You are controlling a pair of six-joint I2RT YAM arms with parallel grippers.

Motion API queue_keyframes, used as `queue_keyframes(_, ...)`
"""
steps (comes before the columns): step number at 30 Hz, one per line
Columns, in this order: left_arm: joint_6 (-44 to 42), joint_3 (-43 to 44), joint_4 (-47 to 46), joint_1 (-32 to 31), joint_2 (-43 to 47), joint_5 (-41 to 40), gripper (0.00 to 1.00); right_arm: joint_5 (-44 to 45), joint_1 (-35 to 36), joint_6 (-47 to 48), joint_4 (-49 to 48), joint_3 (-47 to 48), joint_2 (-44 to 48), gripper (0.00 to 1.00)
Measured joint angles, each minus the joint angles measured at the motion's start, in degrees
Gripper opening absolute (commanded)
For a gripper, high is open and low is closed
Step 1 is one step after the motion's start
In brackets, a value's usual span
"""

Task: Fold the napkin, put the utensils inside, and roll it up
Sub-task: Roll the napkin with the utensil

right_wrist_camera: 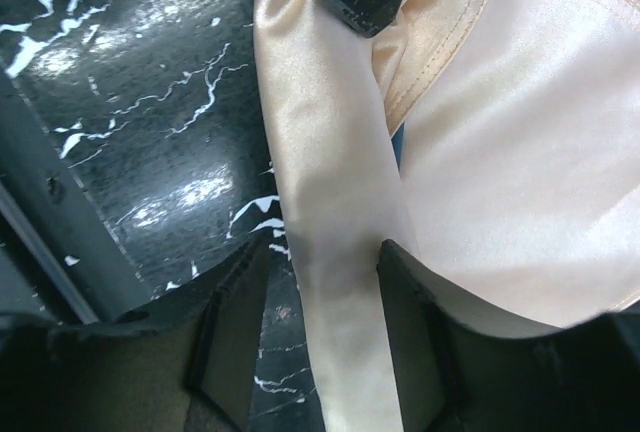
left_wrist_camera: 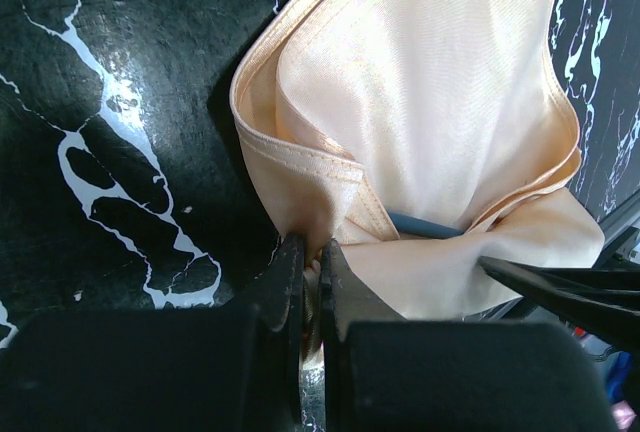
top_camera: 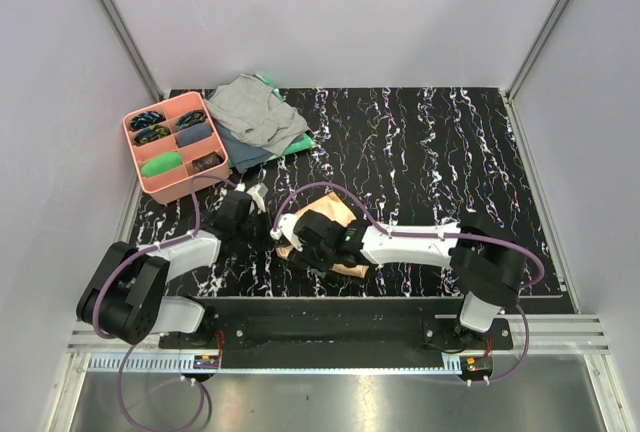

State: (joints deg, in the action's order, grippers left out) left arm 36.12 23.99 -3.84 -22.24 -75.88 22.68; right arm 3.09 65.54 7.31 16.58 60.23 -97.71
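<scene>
Peach-orange satiny cloth napkin (left_wrist_camera: 430,102): hem pinched by closed left gripper (left_wrist_camera: 311,270); folded strip straddled by part-open right gripper (right_wrist_camera: 315,317); dark blue plastic utensil (left_wrist_camera: 425,225) glimpsed just ahead of left gripper.

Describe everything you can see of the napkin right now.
The napkin is satiny peach cloth with stitched hems, folded into a layered bundle on the black marbled table near the front edge. A dark blue utensil peeks from its folds. The left gripper pinches one hemmed fold; the right gripper straddles a rolled edge, jaws open.
</scene>
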Motion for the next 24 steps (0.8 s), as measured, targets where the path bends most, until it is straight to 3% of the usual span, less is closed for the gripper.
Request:
queue_keyframes(11,0.0,0.4,0.8,0.0,0.0,0.0,0.00,1.0,0.0,1.5,-2.3,-0.1,-4.0,0.49)
queue_keyframes(14,0.0,0.4,1.1,0.0,0.1,-0.1,0.00,2.3,0.3,1.2,-3.1,0.0,-4.7,0.43)
queue_keyframes(16,0.0,0.4,1.4,0.0,0.5,-0.1,0.00,3.1,0.5,0.7,-3.7,0.1,-5.6,0.33)
queue_keyframes(19,-0.1,0.4,2.5,0.1,1.4,-0.9,0.24,4.9,0.5,-0.1,-3.7,1.3,-6.8,0.26)
queue_keyframes(20,-0.2,0.4,2.8,0.2,1.9,-1.1,0.40,4.9,0.5,-0.2,-3.7,1.4,-6.9,0.25)
queue_keyframes(24,-0.4,0.4,6.8,0.2,6.5,-3.0,0.56,3.7,0.3,-0.9,-3.8,1.6,-6.9,0.23)
